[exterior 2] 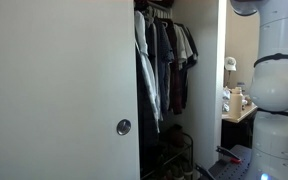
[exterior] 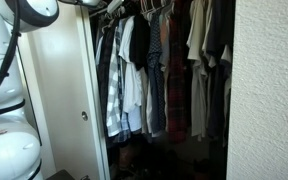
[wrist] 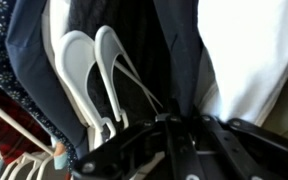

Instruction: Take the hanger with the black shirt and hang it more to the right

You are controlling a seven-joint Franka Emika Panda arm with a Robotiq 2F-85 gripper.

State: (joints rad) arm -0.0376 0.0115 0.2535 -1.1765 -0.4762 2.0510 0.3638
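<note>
The gripper (wrist: pixel 176 128) is seen with jaws closed just beside two white hangers (wrist: pixel 89 70); what is gripped cannot be told. The black shirt (exterior: pixel 139 42) is hung among lighter shirts (exterior: pixel 129 95) in the closet (exterior: pixel 89 60)

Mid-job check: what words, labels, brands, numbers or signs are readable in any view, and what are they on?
No text can be read in any view.
shirts: no print or tag legible.
white hangers: no marking shows.
closet door: blank.
robot's white casing: no lettering visible.
small items on the counter: too small and blurred to read.
</note>
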